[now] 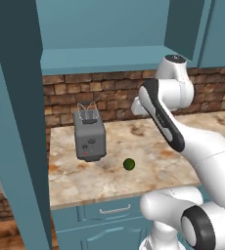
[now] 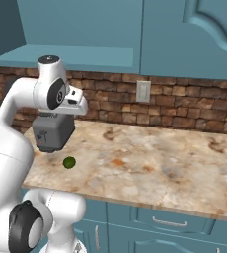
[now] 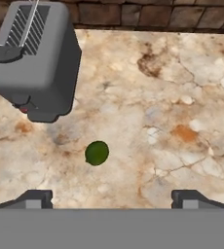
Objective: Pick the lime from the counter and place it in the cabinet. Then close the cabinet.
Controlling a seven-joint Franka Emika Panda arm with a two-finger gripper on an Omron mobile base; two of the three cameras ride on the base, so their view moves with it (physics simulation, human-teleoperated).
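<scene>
Lime (image 3: 97, 152) is sitting loose on the counter (image 3: 182, 97), just in front of the grey toaster (image 3: 33, 53) and apart from it, toward the counter's front edge; nothing is touching it. Both base views are showing the same: the lime (image 1: 129, 164) is lying on bare marbled stone a little to the toaster's (image 1: 89, 134) front-right. Gripper (image 3: 112, 198) is hanging high above the slab, looking straight down; its two dark fingertips (image 3: 33, 198) are standing far apart at the bottom of the hand view, so the jaws are spread wide and carrying nothing, touching nothing. The lime is showing above the gap and left of its middle, nearer the left tip. Judgement: the arm is lining up for a top-down pick, the wide spread being kept so the fingers can drop either side of the round fruit; the hand is likely needing a shift toward the lime before descending. Cabinet (image 1: 104, 34) is standing open above, its teal shelf (image 1: 109, 57) exposed and its door (image 1: 11, 122) swung out at the left of the left base view, presumably left open to receive the fruit. Pick not yet begun.
</scene>
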